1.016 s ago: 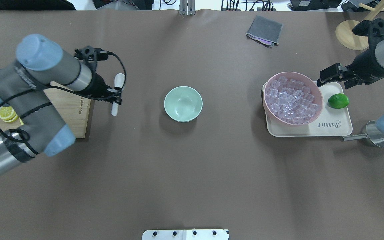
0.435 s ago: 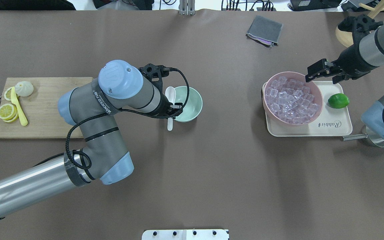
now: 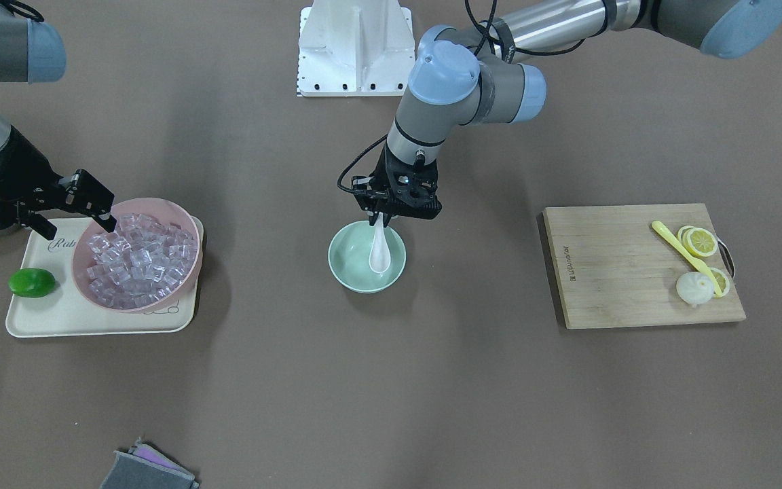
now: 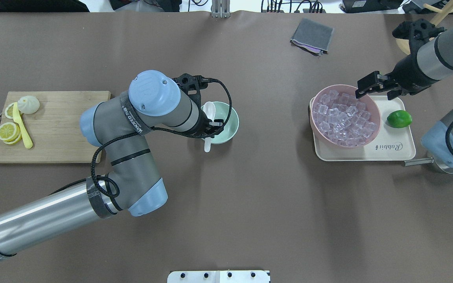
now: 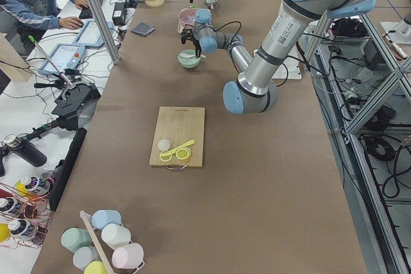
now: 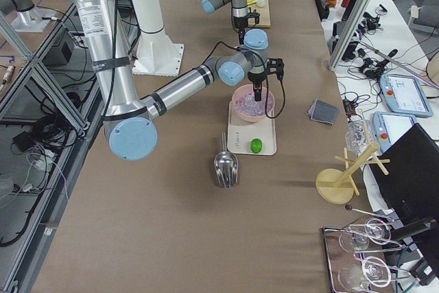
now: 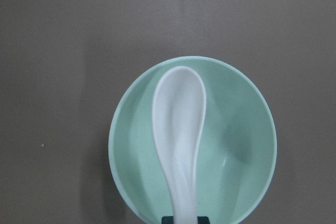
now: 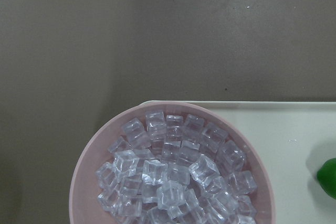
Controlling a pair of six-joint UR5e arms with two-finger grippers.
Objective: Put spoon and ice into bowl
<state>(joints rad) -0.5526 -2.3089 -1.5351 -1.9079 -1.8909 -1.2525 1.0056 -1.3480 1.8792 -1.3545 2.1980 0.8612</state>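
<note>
- White soup spoon (image 3: 379,248) (image 4: 209,110) (image 7: 178,129) pinched by the handle in the left gripper (image 3: 381,216) (image 4: 210,129), fingers closed tight on it
- Scoop end of the spoon hollow side up over the inside of the mint-green bowl (image 3: 350,257) (image 4: 227,122) (image 7: 242,129), handle end poking out past the rim on the robot's side in the overhead view
- Contact between spoon and bowl impossible to judge from any view
- Mint-green bowl upright near the middle of the brown table (image 4: 250,196), with nothing in it apart from the spoon
- Ice cubes (image 3: 136,261) (image 4: 344,120) (image 8: 173,177) heaped in the pink bowl (image 3: 153,305) (image 4: 348,145) (image 8: 84,182), well apart from the mint-green bowl, on the robot's right
- Right gripper (image 3: 102,207) (image 4: 362,88) over the far rim of the pink bowl, jaws apart and holding nothing
- Pink bowl on a cream tray (image 3: 58,319) (image 4: 391,147), a lime (image 3: 31,282) (image 4: 399,118) just beside it on the same tray
- Metal scoop (image 6: 225,162) on the table next to the tray, partly hidden by the right arm in the overhead view
- Wooden cutting board (image 3: 622,272) (image 4: 53,129) on the robot's left, with lemon slices (image 4: 7,131) and a long yellow spoon (image 3: 683,255) (image 4: 22,125) at its outer end
- Folded grey cloth (image 4: 312,35) at the table's far side, beyond the pink bowl
</note>
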